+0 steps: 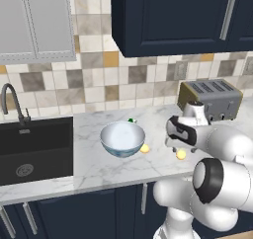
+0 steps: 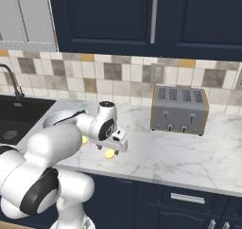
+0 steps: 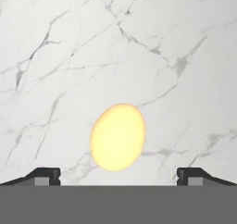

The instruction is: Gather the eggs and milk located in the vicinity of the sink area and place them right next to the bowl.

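Currently poised low over the marble counter (image 1: 94,169), gripper (image 3: 118,177) pointing down, jaws spread wide and holding nothing. Directly beneath, one egg (image 3: 118,136) lying on the marble between the two dark fingertips (image 3: 44,176), not touched by either. Same egg (image 1: 181,154) seen from the left base view just under the hand, and from the right base view as a yellow ball (image 2: 109,153) below the gripper (image 2: 112,146). Second egg (image 1: 145,148) resting against the right side of the bowl (image 1: 122,138), on the counter. Bowl sitting between the sink (image 1: 35,149) and the toaster (image 1: 210,99), near the sink's right edge. Behind the bowl's far rim, a bit of green (image 1: 131,120), seemingly the top of the milk, mostly hidden by the bowl. Faucet (image 1: 12,104) curving up at the back of the black basin. Toaster standing at the tiled wall, well apart from the eggs. From the right base view, bowl (image 2: 56,119) partly covered by the arm.
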